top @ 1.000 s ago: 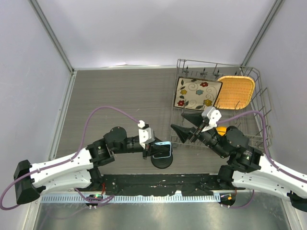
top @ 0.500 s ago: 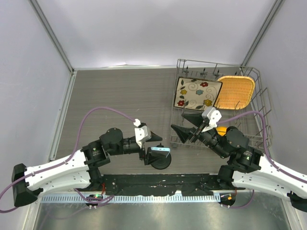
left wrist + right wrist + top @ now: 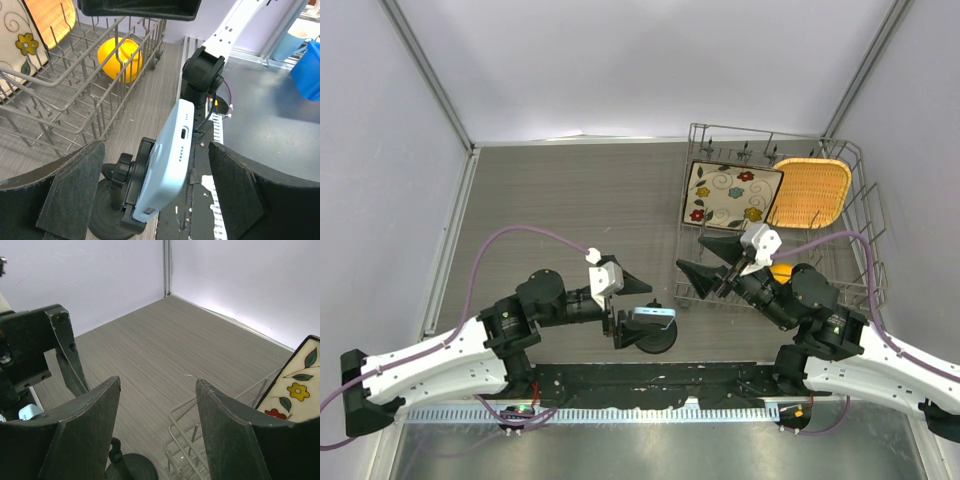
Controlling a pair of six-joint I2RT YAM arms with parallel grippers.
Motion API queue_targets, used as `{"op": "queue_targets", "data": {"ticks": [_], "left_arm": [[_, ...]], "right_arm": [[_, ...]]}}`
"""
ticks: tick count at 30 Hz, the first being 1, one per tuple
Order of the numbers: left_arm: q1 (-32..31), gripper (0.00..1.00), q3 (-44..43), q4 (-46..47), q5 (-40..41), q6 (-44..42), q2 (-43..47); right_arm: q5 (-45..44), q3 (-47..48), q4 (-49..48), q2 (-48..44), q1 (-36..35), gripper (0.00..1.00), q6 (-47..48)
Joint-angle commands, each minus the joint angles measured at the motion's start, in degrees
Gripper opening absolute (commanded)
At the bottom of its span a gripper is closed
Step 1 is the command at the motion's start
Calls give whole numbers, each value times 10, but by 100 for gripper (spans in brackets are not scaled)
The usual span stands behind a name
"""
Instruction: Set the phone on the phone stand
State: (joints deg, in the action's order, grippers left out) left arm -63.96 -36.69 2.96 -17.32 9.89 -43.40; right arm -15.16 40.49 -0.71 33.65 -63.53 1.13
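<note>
The phone (image 3: 167, 165) rests tilted against the top of the phone stand (image 3: 112, 220), its pale-blue edge with the charging port turned toward the left wrist camera. It lies between the two fingers (image 3: 75, 190) of the left gripper (image 3: 632, 310), which are spread wide and hold nothing, with a gap on each side of the phone. The placing looks done, so the risk is in getting clear.

The phone is inside the span of the fingers, so a sideways swing or a twist of the wrist would likely bring one finger against its edge. The stand has a thin stem on a small disc base, and I judge that a light knock would tip it or skid it across the worktop (image 3: 570, 200). Whether a lip on the stand catches the phone's lower edge cannot be told. If none does, a nudge could slide the phone off. A straight pull back along the fingers' own line seems safest.

The right gripper (image 3: 692, 252) hangs empty with its fingers apart, beyond the left fingertips and beside the wire dish rack (image 3: 60, 95). Any move toward the stand would crowd it.
</note>
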Motion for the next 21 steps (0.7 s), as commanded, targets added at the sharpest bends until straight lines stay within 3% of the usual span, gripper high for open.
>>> {"op": "queue_targets", "data": {"ticks": [1, 9, 13, 17, 21], "left_arm": [[1, 90, -19, -11, 11, 6, 37], [1, 90, -65, -121, 141, -21, 130], [1, 89, -94, -153, 292, -20, 192], [1, 90, -129, -182, 508, -4, 247], [1, 92, -160, -216, 641, 12, 263]], "right_arm": [[-6, 6, -12, 7, -1, 67, -7], [-56, 7, -18, 11, -1, 67, -10], [-156, 21, -8, 7, -1, 67, -41], [-278, 43, 4, -15, -1, 67, -60], [-362, 78, 31, -28, -1, 68, -65]]}}
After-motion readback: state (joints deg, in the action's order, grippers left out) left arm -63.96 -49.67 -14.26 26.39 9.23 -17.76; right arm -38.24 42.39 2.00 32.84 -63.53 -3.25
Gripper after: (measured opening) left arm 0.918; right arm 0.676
